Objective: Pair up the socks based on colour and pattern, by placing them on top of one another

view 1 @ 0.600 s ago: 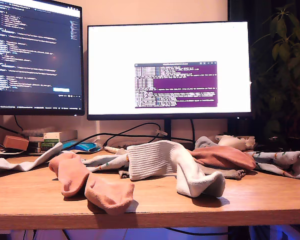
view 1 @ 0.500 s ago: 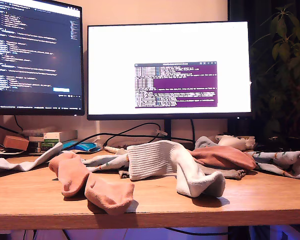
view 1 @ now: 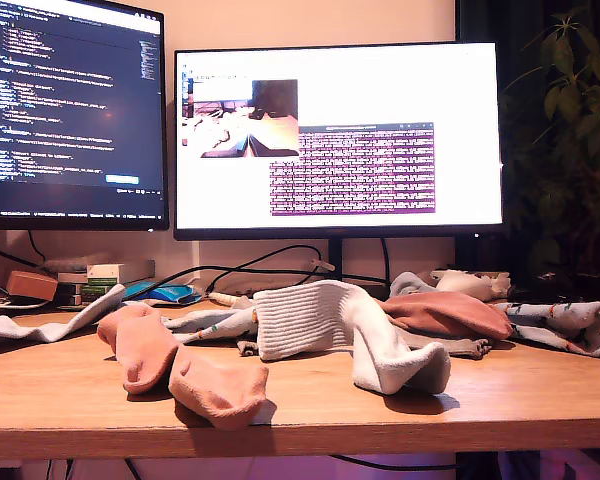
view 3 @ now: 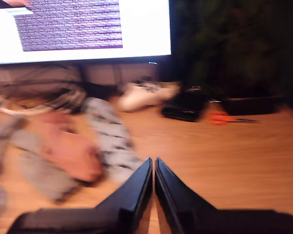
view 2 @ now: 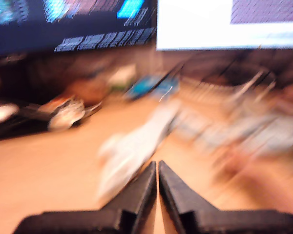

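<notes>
Several socks lie in a loose row across the wooden table (view 1: 520, 400). A salmon-pink sock (view 1: 170, 365) is at the front on the exterior view's left. A white ribbed sock (view 1: 320, 320) drapes across the middle, and a second pink sock (view 1: 445, 313) lies behind it. A pale printed sock (view 1: 570, 325) is on the exterior view's right. My first gripper (view 2: 157, 168) is shut and empty above the table, short of a blurred pale sock (view 2: 136, 151). My second gripper (view 3: 153, 163) is shut and empty, near a pink sock (view 3: 71, 148) and a printed sock (view 3: 110, 136). Neither arm shows in the exterior view.
Two monitors (view 1: 335, 140) stand at the back with dark cables (view 1: 270, 265) below them. Small boxes (view 1: 90, 280) sit at the exterior view's left and a plant (view 1: 570, 130) at its right. Orange-handled scissors (view 3: 224, 118) and a white object (view 3: 144, 95) lie behind the socks.
The socks have not moved. On the large monitor a small camera picture has appeared and the terminal window has filled with text.
</notes>
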Robot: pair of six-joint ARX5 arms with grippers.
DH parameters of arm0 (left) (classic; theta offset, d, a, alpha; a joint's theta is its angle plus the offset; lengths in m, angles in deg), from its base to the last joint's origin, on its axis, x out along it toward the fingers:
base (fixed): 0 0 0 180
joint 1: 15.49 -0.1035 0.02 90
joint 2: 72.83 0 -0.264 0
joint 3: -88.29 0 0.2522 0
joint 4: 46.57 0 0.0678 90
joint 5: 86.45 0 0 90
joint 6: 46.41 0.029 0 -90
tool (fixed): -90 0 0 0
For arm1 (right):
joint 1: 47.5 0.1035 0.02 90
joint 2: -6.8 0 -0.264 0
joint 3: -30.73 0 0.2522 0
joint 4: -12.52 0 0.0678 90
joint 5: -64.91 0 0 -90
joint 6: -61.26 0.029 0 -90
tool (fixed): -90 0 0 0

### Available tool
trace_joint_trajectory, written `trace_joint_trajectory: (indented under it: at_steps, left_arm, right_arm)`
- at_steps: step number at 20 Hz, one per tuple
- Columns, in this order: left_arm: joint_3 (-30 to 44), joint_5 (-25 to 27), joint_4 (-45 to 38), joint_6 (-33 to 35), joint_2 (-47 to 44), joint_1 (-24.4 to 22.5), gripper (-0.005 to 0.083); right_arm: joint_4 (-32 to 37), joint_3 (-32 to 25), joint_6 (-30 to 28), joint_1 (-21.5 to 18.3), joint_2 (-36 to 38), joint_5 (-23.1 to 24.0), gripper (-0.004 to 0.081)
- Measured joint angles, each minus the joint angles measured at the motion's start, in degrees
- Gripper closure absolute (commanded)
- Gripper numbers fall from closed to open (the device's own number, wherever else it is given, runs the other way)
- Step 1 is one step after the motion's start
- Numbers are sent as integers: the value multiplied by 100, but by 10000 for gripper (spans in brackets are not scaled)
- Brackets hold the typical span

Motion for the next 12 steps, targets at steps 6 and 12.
trace_joint_trajectory:
  at_steps: [6,12]
  left_arm:
    - [-20,-1084,-811,-570,2,439,793]
    - [-566,-1338,-713,-599,728,1054,793]
  right_arm:
    - [-15,13,881,0,0,-417,782]
    - [-625,706,1126,0,-35,-282,782]
